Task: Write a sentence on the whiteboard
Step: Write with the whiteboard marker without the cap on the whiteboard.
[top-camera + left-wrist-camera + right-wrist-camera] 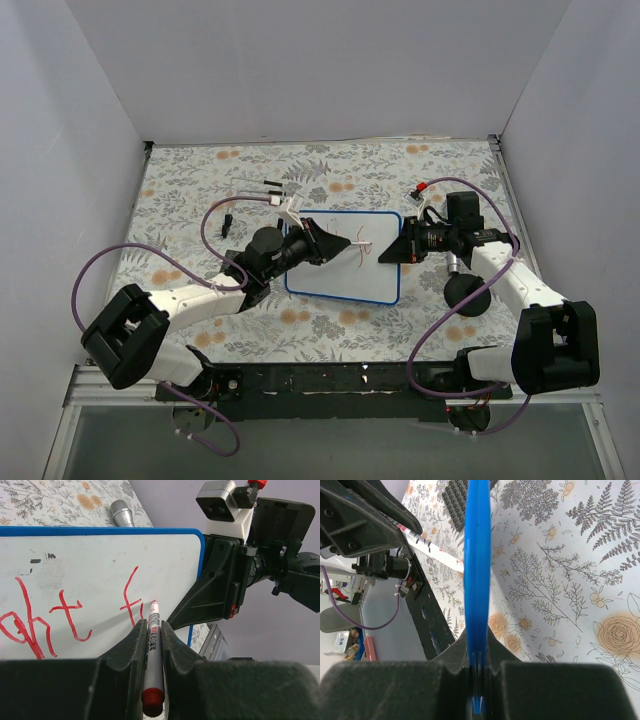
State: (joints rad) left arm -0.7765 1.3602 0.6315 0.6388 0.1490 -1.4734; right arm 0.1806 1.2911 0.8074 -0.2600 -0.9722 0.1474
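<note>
The whiteboard (345,275) is held up over the middle of the floral cloth, white with a blue rim. My left gripper (338,243) is shut on a red-capped marker (153,652), and the marker's tip touches the board. Red lettering of the sentence (70,617) runs across the whiteboard (100,565), reading "ght f" with a short stroke at the tip. My right gripper (386,252) is shut on the board's right edge. In the right wrist view the blue rim of the whiteboard (477,570) runs straight into my right gripper (477,647).
A dark studded plate (456,500) lies beyond the board. Small pen parts (272,190) and a black piece (228,222) sit at the back left. A silver cylinder (121,514) and a black round object (467,290) lie near the right arm.
</note>
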